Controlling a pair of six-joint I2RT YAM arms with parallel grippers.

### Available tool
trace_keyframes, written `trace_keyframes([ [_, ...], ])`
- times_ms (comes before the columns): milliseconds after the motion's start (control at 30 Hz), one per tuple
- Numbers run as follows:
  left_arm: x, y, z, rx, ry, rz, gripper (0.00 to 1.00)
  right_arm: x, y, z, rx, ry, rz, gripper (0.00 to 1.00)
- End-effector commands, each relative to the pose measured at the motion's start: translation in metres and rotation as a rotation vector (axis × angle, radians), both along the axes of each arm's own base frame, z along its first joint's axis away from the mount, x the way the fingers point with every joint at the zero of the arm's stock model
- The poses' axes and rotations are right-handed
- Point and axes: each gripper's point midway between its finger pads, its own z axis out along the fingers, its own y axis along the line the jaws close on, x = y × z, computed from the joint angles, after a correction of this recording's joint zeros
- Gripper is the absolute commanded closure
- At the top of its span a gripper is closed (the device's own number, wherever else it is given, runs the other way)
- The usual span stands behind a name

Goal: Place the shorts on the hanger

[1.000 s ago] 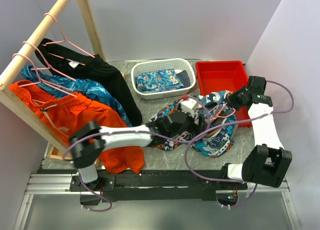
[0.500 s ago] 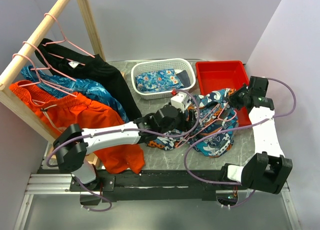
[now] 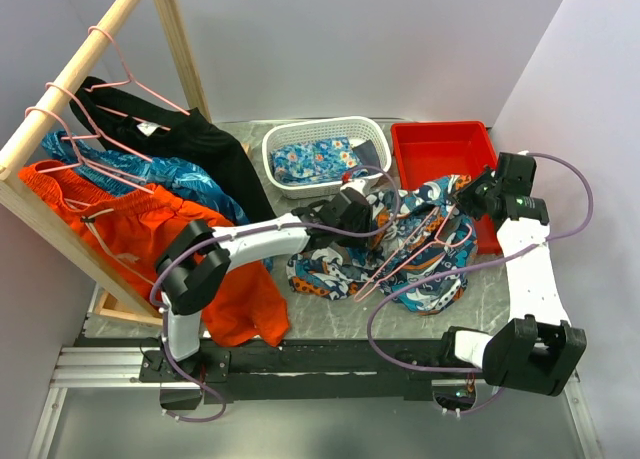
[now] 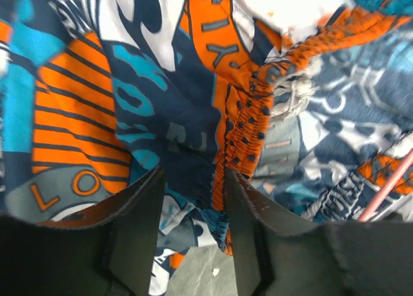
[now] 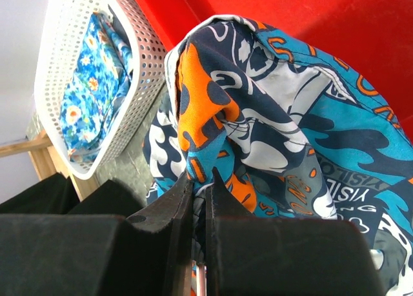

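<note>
Field note: the shorts (image 3: 440, 279) lie in a crumpled heap on the table (image 3: 330, 317), just near of the red bin (image 3: 440, 144) and the white basket (image 3: 372, 131). I judge them light, limp and a bit slick, so they should sag from any pinch. The gathered elastic waistband (image 4: 248, 115) is the firmest place to take hold. My right gripper (image 5: 199, 186) has its jaws pressed together on a raised fold of the cloth at the bin side. My left gripper (image 4: 193, 202) straddles a ridge next to the waistband, jaws part-spread with fabric between; I cannot tell whether they bite. The heap has no clean long axis; it sprawls roughly left to right, with the waistband ridge slanting. The pink hanger (image 4: 390, 183) lies against the cloth.
</note>
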Motion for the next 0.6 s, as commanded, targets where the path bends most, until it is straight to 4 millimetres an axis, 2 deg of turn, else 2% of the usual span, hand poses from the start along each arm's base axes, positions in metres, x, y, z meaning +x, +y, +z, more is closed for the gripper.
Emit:
trace_keyframes([
  [0, -0.009, -0.01, 0.011, -0.048, 0.016, -0.042, 0.49, 0.008, -0.002, 0.043, -0.034, -0.118, -0.006, 1.0],
  [100, -0.015, -0.007, 0.007, -0.054, 0.034, -0.048, 0.49, 0.009, -0.001, 0.046, -0.03, -0.128, -0.003, 1.0],
  [267, -0.023, -0.002, 0.014, -0.091, 0.038, -0.05, 0.39, 0.007, 0.002, 0.046, -0.032, -0.133, -0.001, 1.0],
  [567, -0.037, -0.006, 0.022, -0.165, 0.059, -0.102, 0.37, 0.004, 0.003, 0.049, -0.04, -0.139, -0.003, 1.0],
])
